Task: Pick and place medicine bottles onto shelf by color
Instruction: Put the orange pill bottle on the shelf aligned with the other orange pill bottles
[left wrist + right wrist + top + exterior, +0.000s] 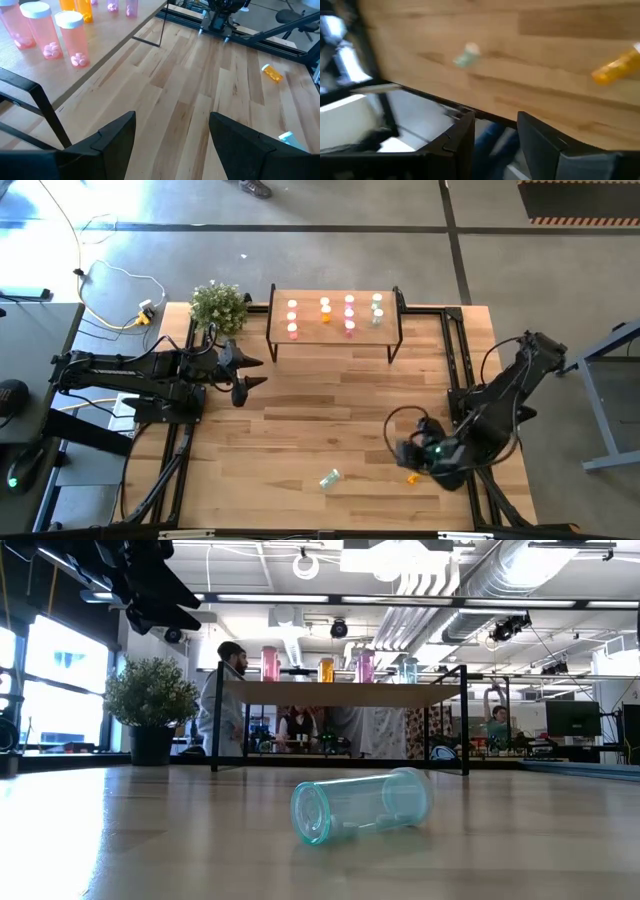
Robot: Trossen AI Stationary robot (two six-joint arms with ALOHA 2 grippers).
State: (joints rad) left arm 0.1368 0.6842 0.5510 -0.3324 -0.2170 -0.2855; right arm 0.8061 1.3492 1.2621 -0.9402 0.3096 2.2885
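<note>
1. Small green potted plant [218,306] sits at the far left corner of the table, just beside the low light-wood shelf on black metal legs [334,336]; yellow cable [142,315] lies on the floor off the table's left edge.
2. Light-wood plank tabletop [320,420] with black rail frames down both sides; grey concrete floor around it; low view shows an open office with people behind the shelf.
3. Shelf holds upright translucent bottles in rows by colour: pink [292,318], orange [325,310], pale red [349,315], green [376,309].
4. Two bottles lie off the shelf on the near tabletop: a green translucent bottle on its side [329,478], and an orange bottle on its side [412,476] just beside the right gripper [415,452].
5. Right gripper is raised near the front right, fingers apart, holding nothing.
6. Left gripper [250,372] waits raised at the left side, near the shelf's left end, fingers spread wide, empty.
</note>
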